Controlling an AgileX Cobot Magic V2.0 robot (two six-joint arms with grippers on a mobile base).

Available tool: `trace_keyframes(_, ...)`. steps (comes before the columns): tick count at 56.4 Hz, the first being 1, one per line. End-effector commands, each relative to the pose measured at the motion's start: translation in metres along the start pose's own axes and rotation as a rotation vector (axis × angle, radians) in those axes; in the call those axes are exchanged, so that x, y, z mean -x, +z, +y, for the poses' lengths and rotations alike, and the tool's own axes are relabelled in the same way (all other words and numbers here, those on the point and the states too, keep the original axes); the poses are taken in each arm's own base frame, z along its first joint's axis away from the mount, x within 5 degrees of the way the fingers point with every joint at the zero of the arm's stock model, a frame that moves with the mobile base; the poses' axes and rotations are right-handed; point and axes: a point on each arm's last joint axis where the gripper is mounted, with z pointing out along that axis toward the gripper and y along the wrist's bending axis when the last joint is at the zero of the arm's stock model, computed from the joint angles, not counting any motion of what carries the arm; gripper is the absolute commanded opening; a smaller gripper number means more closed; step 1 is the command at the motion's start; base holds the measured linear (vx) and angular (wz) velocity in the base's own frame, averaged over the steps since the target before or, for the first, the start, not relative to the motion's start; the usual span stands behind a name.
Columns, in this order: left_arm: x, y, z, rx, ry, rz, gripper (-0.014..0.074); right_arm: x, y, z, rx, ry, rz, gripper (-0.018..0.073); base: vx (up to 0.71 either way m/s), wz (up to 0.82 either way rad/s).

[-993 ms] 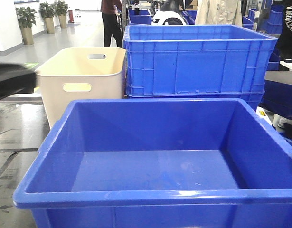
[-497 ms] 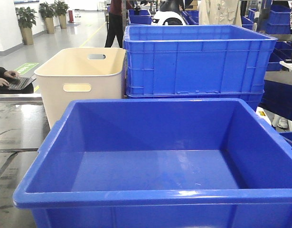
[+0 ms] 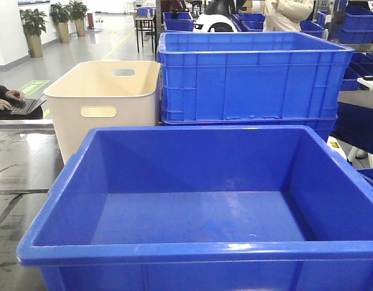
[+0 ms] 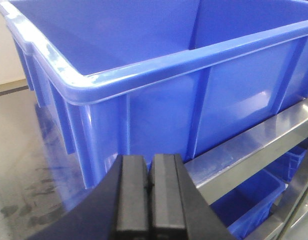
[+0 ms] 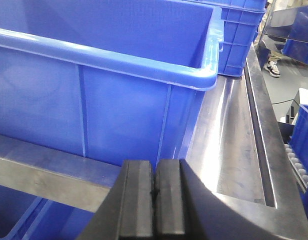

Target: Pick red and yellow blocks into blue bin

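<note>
Gone from the left edge: a dark blur. Blue bin [image 3: 198, 182] sits empty; left gripper [image 4: 149, 187] and right gripper [image 5: 155, 192] closed, holding nothing. Locate blocks first.

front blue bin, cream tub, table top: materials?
Blue bin: looks like moulded plastic, semi-gloss; light streaks on its rim, ribbed outer wall in the wrist views.
Cream tub: likely plastic, matte, smooth walls with cut-out handle holes.
Table top: seems brushed metal, probably stainless; it mirrors the bin and shows streaky reflections.
</note>
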Motion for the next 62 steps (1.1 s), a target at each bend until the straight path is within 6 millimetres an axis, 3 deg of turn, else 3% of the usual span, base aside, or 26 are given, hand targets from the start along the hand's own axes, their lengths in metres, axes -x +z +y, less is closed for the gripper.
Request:
trace_keyframes(1, 0.013, -0.002, 0.002, 0.021, -0.027, -0.078, 0.0000, 0.013, -0.002, -0.002, -0.018, -0.017, -0.084, -0.0010, 0.00, 0.00)
trace_keyframes(13, 0.012, -0.006, 0.002, 0.033, 0.006, -0.089, 0.0000, 0.013, -0.002, -0.002, -0.018, -0.021, -0.084, -0.0010, 0.00, 0.00)
trace_keyframes(18, 0.002, -0.013, 0.007, 0.121, 0.073, -0.139, 0.0000, 0.013, -0.002, -0.002, -0.018, -0.021, -0.084, -0.0010, 0.00, 0.00)
trace_keyframes(27, -0.042, -0.018, 0.019, 0.275, -0.014, -0.339, 0.0000, 0.013, -0.002, -0.002, -0.018, -0.021, -0.084, -0.0010, 0.00, 0.00)
trace_keyframes(36, -0.090, -0.008, 0.024, 0.304, -0.041, -0.425, 0.0000, 0.013, -0.002, -0.002, -0.018, -0.020, -0.082, -0.0010, 0.00, 0.00)
trace_keyframes(62, -0.092, -0.006, 0.025, 0.307, -0.037, -0.384, 0.0000, 0.012, -0.002, -0.002, -0.016, -0.018, -0.076, -0.0010, 0.00, 0.00)
